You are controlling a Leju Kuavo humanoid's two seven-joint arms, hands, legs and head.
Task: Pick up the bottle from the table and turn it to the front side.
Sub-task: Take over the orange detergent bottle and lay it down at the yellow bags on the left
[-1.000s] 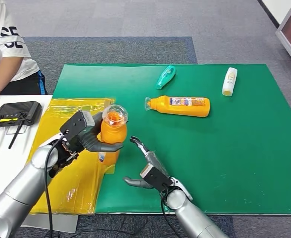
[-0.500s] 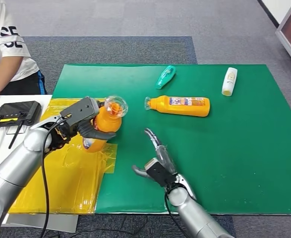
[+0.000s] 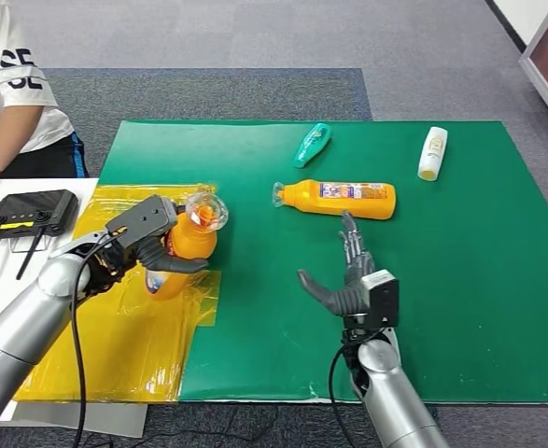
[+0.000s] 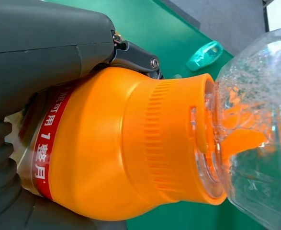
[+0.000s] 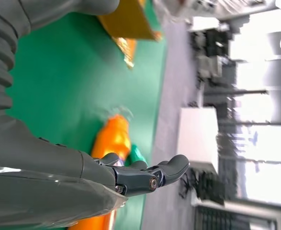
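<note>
Orange bottle [image 3: 186,245] with clear domed cap is sitting in the left robot hand [image 3: 143,245], lifted off the desk [image 3: 468,280] and tilting, cap pointing toward the middle of the green mat, above the edge of the yellow sheet [image 3: 116,327]. Left robot hand is grasping the bottle round its body, thumb across the near side; the left wrist view is showing a red label band [image 4: 46,143] with white characters partly under the fingers. Pickup looks done; the turning step appears to be in hand. Next move probably calls for rotating the wrist until the label front is facing forward, keeping the grip firm so the smooth body is not slipping. Right robot hand [image 3: 348,280] is standing released, fingers spread and pointing up, palm toward the left, holding nothing, near a longer orange bottle [image 3: 338,199] lying on its side. A teal bottle [image 3: 312,145] and a white bottle [image 3: 432,153] are lying farther back, well apart.
</note>
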